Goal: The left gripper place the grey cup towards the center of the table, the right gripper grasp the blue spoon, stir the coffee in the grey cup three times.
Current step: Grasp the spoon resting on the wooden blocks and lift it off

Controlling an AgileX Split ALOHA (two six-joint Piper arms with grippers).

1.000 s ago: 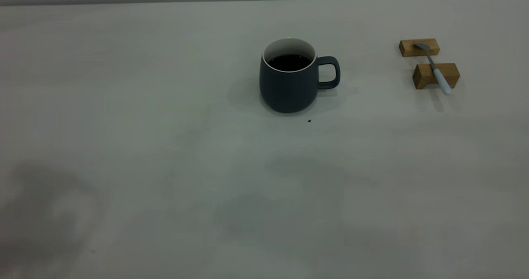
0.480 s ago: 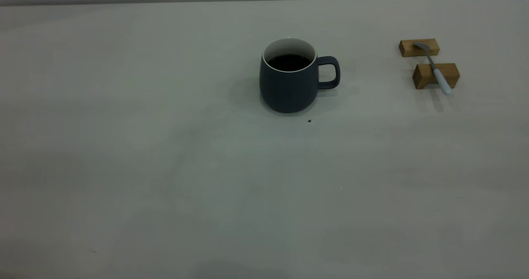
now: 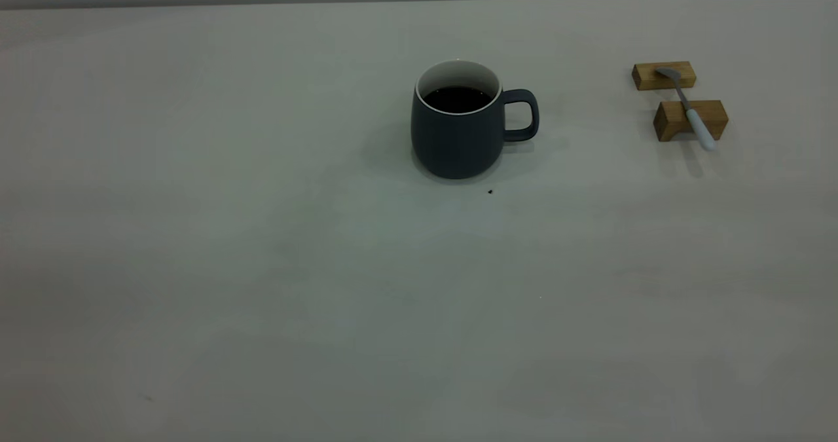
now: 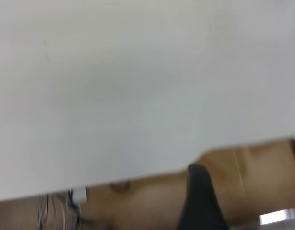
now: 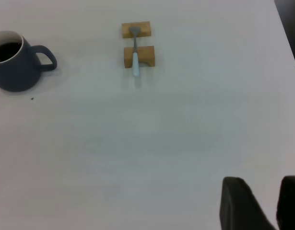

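Nothing on the table [image 3: 262, 265] has shifted from the earlier frames; only the soft shadows that lay near the front edge at 6 to 8 o'clock have gone, which suggests the left arm has moved. Cup [image 3: 458, 134] and coffee [image 3: 458, 99] stand at the table's middle, a little toward 12 o'clock, handle pointing to 3 o'clock; the cup is upright and untouched by either claw, so the placing step looks done. Far out at about 2 o'clock the spoon [image 3: 687, 109] lies across two wooden blocks [image 3: 691, 120], its metal bowl on the far block, its pale blue handle overhanging the near one toward 5 o'clock; it is well apart from the cup.

Seen from its own wrist camera, the right gripper [image 5: 265, 206] hovers over bare table, well short of the spoon [image 5: 135, 52]; its two black fingers stand apart with nothing between them. Only one dark finger of the left gripper [image 4: 200, 201] shows, past the table's edge; the gripper is open.

By my reading the step in hand is the spoon grasp, barely begun; the next move calls for the right gripper to travel to the blocks and close across the raised handle.
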